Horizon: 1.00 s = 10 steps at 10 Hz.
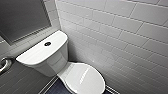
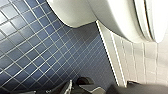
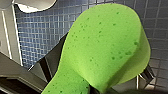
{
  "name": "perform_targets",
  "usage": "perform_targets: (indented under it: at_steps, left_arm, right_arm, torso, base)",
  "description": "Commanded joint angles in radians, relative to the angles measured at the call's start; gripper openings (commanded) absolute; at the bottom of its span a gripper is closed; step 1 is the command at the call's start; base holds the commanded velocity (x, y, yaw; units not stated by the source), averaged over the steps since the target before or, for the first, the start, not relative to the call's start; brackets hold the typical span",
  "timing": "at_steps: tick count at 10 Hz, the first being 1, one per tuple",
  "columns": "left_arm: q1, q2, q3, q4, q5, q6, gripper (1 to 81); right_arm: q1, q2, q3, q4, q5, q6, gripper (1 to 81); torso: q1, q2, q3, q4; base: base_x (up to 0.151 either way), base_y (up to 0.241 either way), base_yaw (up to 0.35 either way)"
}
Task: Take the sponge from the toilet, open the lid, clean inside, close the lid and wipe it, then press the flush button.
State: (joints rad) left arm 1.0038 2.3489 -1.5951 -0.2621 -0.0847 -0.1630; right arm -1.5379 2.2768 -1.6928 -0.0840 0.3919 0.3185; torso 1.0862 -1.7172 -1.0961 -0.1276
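Green and pitted with small pores, the sponge sits close before the right wrist camera. It is folded over on itself and pinched at one end by the right gripper, which is clamped onto it. The sponge is held in the air over the blue mosaic floor, apart from the toilet. In the head view the toilet stands against a wall of white tiles with its lid down and nothing lying on it. The dark round flush button sits in the middle of the flat tank top. A grey panel hangs on the wall behind the tank, and a curved metal fitting shows at the side, though I cannot tell what it is. The left gripper hangs low near the floor, beside the underside of the bowl; I cannot tell whether it is parted or closed.
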Motion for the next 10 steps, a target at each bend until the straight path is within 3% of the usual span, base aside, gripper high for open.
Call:
perform_targets:
  at_steps: [1,2,3,4,5,7,8,9,10]
  left_arm:
    - [-0.075,-0.02,0.04,-0.006,0.06,-0.015,81.1]
    - [-0.081,-0.017,0.046,-0.006,0.06,-0.018,81.1]
    - [-0.087,-0.019,0.069,-0.006,0.06,-0.023,81.1]
    - [-0.095,-0.017,0.078,-0.006,0.06,-0.023,81.1]
    - [-0.104,-0.011,0.079,-0.003,0.059,-0.041,81.1]
    - [-0.132,0.01,0.072,-0.003,0.059,-0.064,81.1]
    - [-0.142,0.023,0.072,-0.006,0.059,-0.07,81.1]
    - [-0.153,0.036,0.072,-0.006,0.06,-0.075,81.1]
    - [-0.156,0.047,0.072,-0.006,0.06,-0.075,81.1]
  right_arm:
    - [-0.012,-0.027,-0.004,-0.034,-0.067,-0.001,1.0]
    - [-0.012,-0.024,-0.011,-0.034,-0.067,-0.001,1.0]
    - [-0.012,-0.024,-0.014,-0.034,-0.067,-0.001,1.0]
    - [-0.011,-0.023,-0.014,-0.036,-0.067,-0.001,1.0]
    - [-0.011,-0.018,-0.016,-0.037,-0.068,-0.001,1.0]
    - [-0.014,-0.004,-0.033,-0.037,-0.07,-0.001,1.0]
    - [-0.017,-0.001,-0.039,-0.037,-0.07,-0.002,1.0]
    - [-0.019,0.003,-0.048,-0.039,-0.07,-0.001,1.0]
    - [-0.026,0.015,-0.063,-0.037,-0.07,0.002,1.0]
  torso:
    - [0.0,0.0,0.0,-0.072]
    - [0.0,0.0,0.0,-0.098]
    - [0.0,0.0,0.0,-0.107]
    - [0.0,0.0,0.0,-0.028]
    - [0.0,0.0,0.0,-0.064]
    - [0.0,0.0,0.0,-0.103]
    - [0.0,0.0,0.0,-0.104]
    - [0.0,0.0,-0.04,-0.104]
    - [0.0,0.0,-0.024,-0.104]
  base:
    - [0.0,0.0,0.0]
    - [0.0,0.0,0.0]
    - [0.0,0.0,0.0]
    - [0.0,0.0,0.0]
    - [0.0,0.0,0.0]
    - [0.0,0.0,0.0]
    - [0.0,0.0,0.0]
    - [0.0,0.0,0.0]
    - [0.0,0.0,0.0]
